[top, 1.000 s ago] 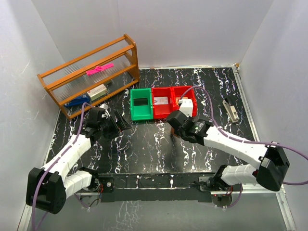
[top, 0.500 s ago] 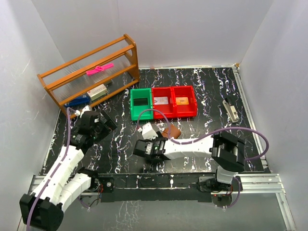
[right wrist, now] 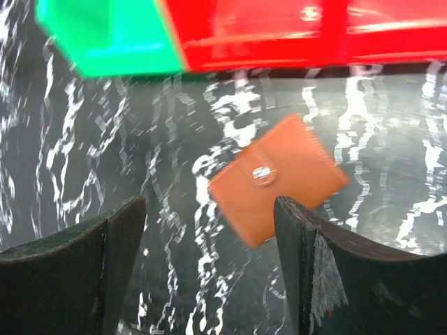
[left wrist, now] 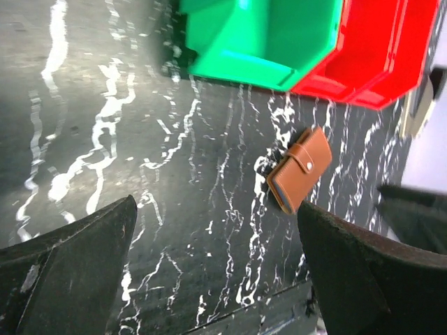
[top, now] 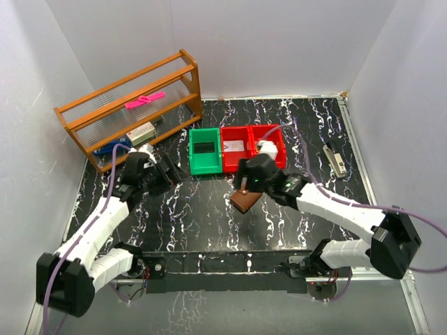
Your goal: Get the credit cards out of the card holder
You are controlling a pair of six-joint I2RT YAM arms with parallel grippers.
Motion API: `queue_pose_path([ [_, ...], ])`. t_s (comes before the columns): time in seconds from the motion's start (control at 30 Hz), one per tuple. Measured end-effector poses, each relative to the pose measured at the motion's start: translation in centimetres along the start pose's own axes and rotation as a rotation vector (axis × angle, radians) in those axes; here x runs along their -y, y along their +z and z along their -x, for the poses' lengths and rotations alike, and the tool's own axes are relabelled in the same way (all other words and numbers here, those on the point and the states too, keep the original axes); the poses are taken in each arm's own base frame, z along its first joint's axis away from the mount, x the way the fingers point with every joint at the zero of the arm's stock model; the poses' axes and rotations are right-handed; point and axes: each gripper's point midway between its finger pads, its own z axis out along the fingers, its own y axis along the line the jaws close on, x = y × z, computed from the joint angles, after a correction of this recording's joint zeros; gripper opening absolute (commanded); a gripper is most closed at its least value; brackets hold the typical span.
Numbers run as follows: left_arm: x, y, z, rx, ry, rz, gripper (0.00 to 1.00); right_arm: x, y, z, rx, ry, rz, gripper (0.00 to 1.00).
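The card holder [top: 245, 201] is a brown leather wallet lying flat on the black marbled table, folded shut with its snap tab fastened. It also shows in both wrist views, as the card holder [right wrist: 279, 178] and the card holder [left wrist: 300, 169]. No credit cards show at it; they are hidden. My right gripper [top: 244, 187] hangs just above its far edge, open [right wrist: 208, 209], with the wallet ahead of and partly behind the right finger [right wrist: 307, 251]. My left gripper [top: 170, 174] is open [left wrist: 216, 209] over bare table to the left, well apart from the wallet.
A green bin [top: 193, 151] and two joined red bins [top: 249, 130] stand just behind the wallet; a pale flat item [top: 235, 146] lies in the middle one. A wooden rack [top: 133, 112] stands back left. A small grey device [top: 336, 160] lies at the right.
The right arm swung left and then back over the wallet, and its jaws went from shut to open. The wallet now lies uncovered on the table. The left arm shifted only slightly.
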Motion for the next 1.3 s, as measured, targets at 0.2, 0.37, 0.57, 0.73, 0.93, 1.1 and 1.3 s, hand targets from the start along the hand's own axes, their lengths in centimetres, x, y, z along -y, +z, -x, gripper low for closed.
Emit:
queue_pose_path([
  [0.2,3.2,3.7,-2.8,-0.218,0.096,-0.104,0.92,8.4,3.1,-1.0,-0.103,0.313,-0.050,0.65],
  [0.37,7.5,5.7,-5.0,-0.324,0.252,-0.172,0.85,9.8,4.2,-3.5,-0.216,0.433,-0.040,0.62],
  [0.57,8.7,7.4,-7.5,-0.395,0.340,-0.167,0.85,11.5,5.1,-3.8,-0.212,0.502,-0.065,0.58],
  [0.73,8.1,7.6,-8.1,-0.404,0.357,-0.137,0.85,12.3,6.2,-4.4,-0.229,0.490,-0.070,0.43],
  [0.93,7.6,7.5,-8.7,-0.409,0.389,-0.106,0.83,11.5,6.4,-4.9,-0.246,0.402,0.010,0.36],
  [1.1,7.5,7.4,-9.9,-0.426,0.454,-0.077,0.78,10.1,5.8,-6.1,-0.285,0.313,0.129,0.36],
  [1.3,8.3,9.1,-11.7,-0.455,0.565,-0.031,0.72,8.6,5.4,-7.0,-0.316,0.270,0.205,0.40],
])
